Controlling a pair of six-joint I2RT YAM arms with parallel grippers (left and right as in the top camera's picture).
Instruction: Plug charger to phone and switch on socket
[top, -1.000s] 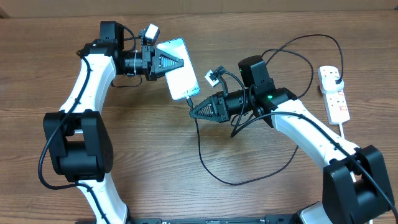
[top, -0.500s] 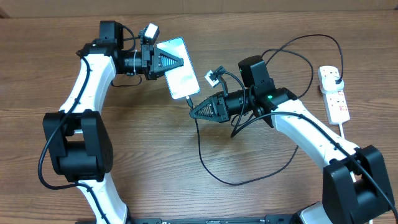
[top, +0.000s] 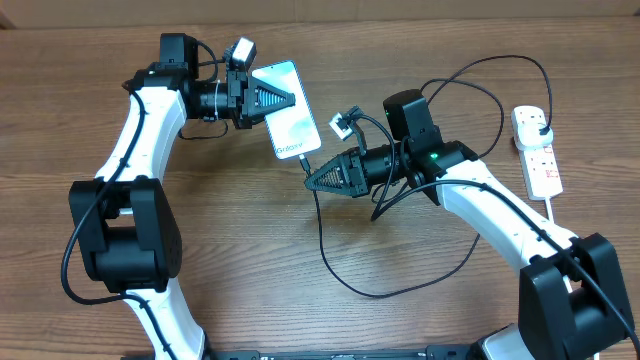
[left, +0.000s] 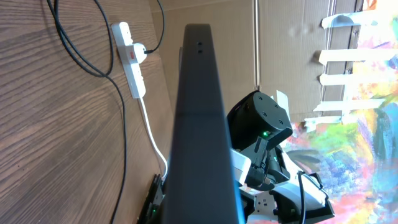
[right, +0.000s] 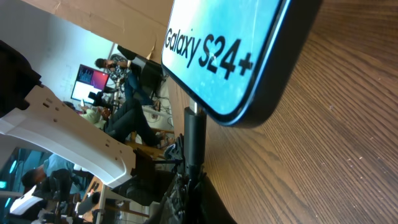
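Left gripper (top: 285, 100): pressed together on the far left edge of the phone (top: 292, 130). The phone is held above the table (top: 240, 260), left of centre, with its screen facing up toward the overhead camera. In the left wrist view only the dark frame of the phone (left: 202, 124) is seen, edge-on, as a bar down the middle of the picture.

Right gripper (top: 312, 180): closed on the connector end of the charger (top: 322, 240), just beside the near right end of the phone. In the right wrist view the black connector (right: 194, 134) is seen meeting the bottom edge of the phone (right: 236, 56). Whether it is fully seated cannot be told. "Galaxy S24+" is read on the light blue screen.

The black cable is seen running from the connector toward the near side, looping right across the table, then rising to the far right.

Socket (top: 541, 160): lying flat at the far right of the table, well apart from both grippers. A white plug (top: 540, 126) is seated in its far outlet. Red markings are noted on it; the switch position cannot be told.
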